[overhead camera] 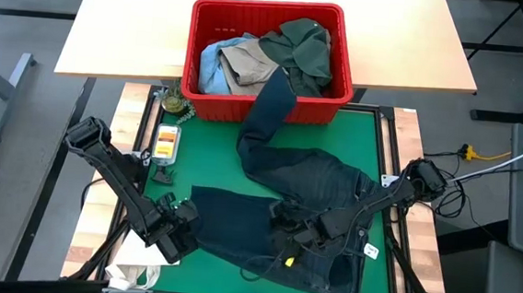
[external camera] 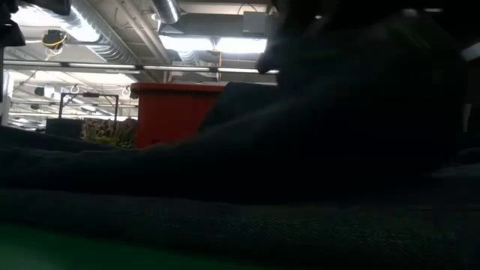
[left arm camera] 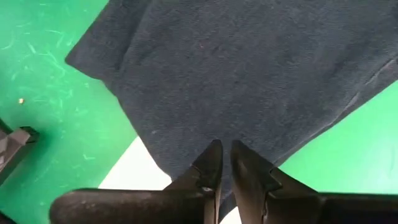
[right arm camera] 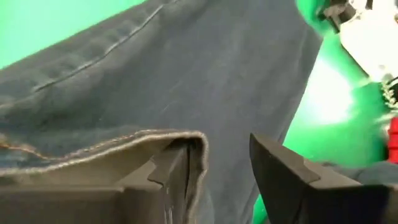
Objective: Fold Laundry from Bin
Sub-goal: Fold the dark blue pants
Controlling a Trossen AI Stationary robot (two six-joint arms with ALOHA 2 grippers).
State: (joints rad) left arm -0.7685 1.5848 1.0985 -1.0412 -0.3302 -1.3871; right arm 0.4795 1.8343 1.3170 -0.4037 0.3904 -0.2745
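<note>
Dark navy-grey trousers [overhead camera: 304,191] lie spread over the green mat [overhead camera: 215,157] on the counter, one leg trailing up over the rim of the red bin [overhead camera: 204,45], which holds the rest of the laundry [overhead camera: 277,51]. The left gripper [left arm camera: 224,155], at the trouser leg's near edge, has its fingers nearly pressed together, pinching the cloth. The right gripper [right arm camera: 217,165] sits at the waistband with its fingers spread, one finger tucked under a folded hem.
</note>
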